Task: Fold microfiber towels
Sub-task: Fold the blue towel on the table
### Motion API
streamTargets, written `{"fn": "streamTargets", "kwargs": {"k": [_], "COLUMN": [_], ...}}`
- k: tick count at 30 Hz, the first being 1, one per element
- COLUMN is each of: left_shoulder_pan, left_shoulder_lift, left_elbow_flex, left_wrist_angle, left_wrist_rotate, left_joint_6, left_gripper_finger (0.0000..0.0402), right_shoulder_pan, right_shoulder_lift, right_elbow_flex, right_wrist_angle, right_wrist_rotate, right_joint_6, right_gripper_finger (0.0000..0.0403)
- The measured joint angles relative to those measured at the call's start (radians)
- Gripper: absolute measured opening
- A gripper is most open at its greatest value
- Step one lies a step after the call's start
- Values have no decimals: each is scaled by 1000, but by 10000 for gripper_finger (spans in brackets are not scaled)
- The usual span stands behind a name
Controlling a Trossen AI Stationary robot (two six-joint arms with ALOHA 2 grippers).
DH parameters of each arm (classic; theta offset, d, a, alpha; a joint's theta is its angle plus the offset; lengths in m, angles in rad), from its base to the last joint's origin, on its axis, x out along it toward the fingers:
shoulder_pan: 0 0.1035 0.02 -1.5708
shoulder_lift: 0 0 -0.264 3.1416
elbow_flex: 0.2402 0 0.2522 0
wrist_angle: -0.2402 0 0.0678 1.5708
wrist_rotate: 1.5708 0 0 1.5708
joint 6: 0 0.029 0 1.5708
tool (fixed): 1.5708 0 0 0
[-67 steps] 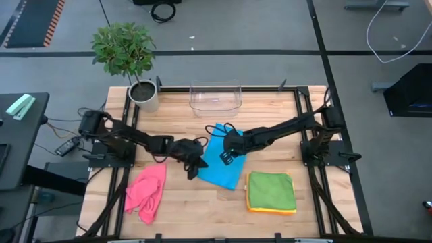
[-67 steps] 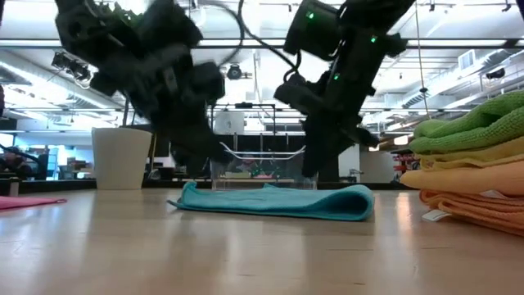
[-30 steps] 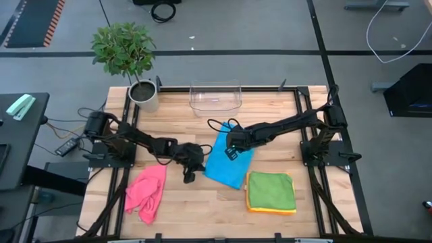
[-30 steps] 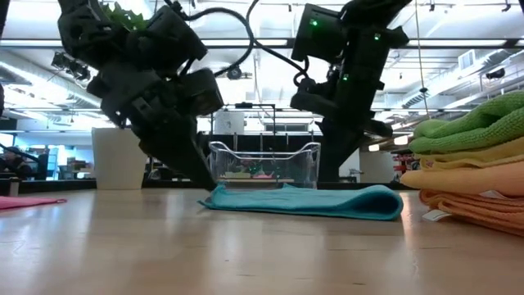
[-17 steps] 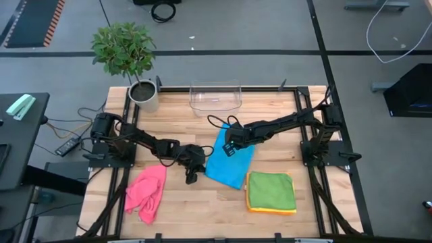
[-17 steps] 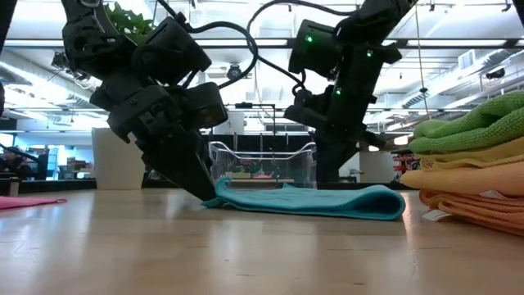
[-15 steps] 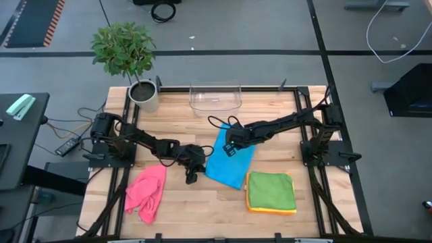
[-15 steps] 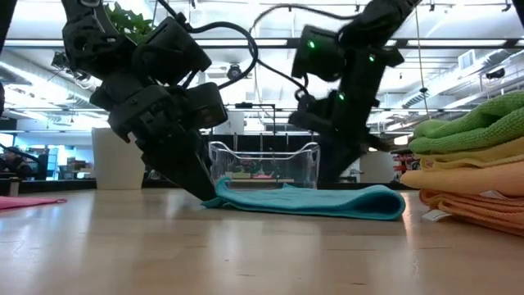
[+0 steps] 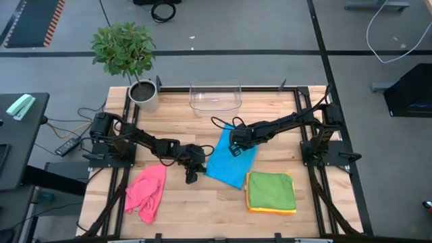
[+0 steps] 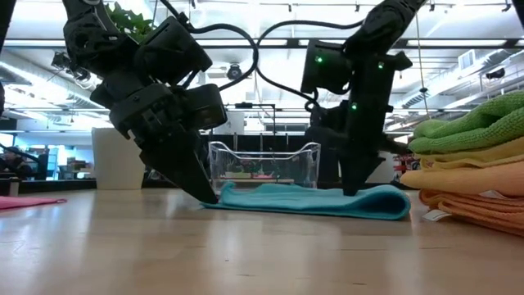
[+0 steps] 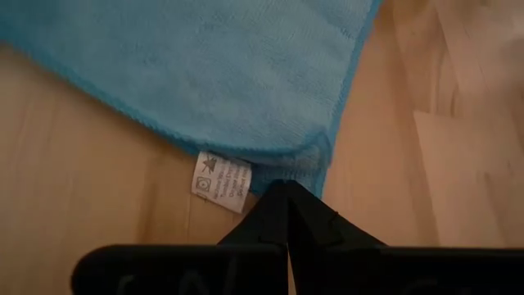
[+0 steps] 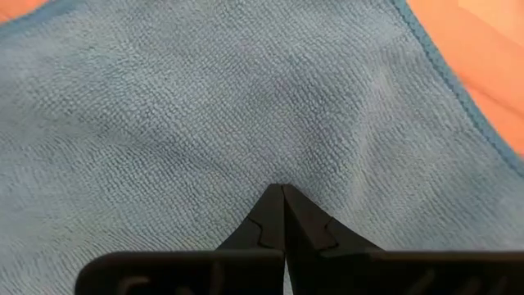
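1. The folded blue microfiber towel (image 9: 231,160) lies flat near the middle of the wooden bench (image 9: 182,209), its lower corner just beside the stack of folded green, yellow and orange microfiber towels (image 9: 271,192). Over the last couple of seconds it has slid closer to that stack.

2. The right end effector (image 9: 235,146) presses its closed fingertips onto the blue towel's upper half; it has shifted across the cloth toward the stack within the last second. It pins the cloth and does not pinch it.

3. The left end effector (image 9: 191,177), fingers also shut and holding nothing, rests its tip at the blue towel's edge on the side away from the stack, by the white care label (image 11: 220,180). It has barely moved in the last half second.

4. On the far side of the left end effector from the blue towel, a crumpled pink microfiber towel (image 9: 147,191) waits unfolded.

5. Beyond the blue towel sit the clear plastic bin (image 9: 215,96) and a white pot with a green plant (image 9: 142,93).

6. My reading: the fold looks done and the blue towel is being nudged toward the stack; the pink one remains.
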Motion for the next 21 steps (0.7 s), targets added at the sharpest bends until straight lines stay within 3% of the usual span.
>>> {"fn": "streamTargets", "kwargs": {"k": [3, 13, 21], "left_shoulder_pan": [0, 1, -61], "left_shoulder_lift": [0, 1, 3], "left_elbow_flex": [-1, -2, -3], "left_wrist_angle": [0, 2, 6], "left_wrist_rotate": [0, 18, 70], "left_joint_6": [-8, -38, -157], "left_gripper_finger": [5, 4, 6], "right_shoulder_pan": [-5, -9, -66], "right_shoulder_lift": [3, 3, 3], "right_elbow_flex": [28, 97, 38], "right_wrist_angle": [-51, 22, 269], "right_wrist_rotate": [11, 38, 42], "right_joint_6": [-16, -56, -64], "right_gripper_finger": [2, 2, 2]}}
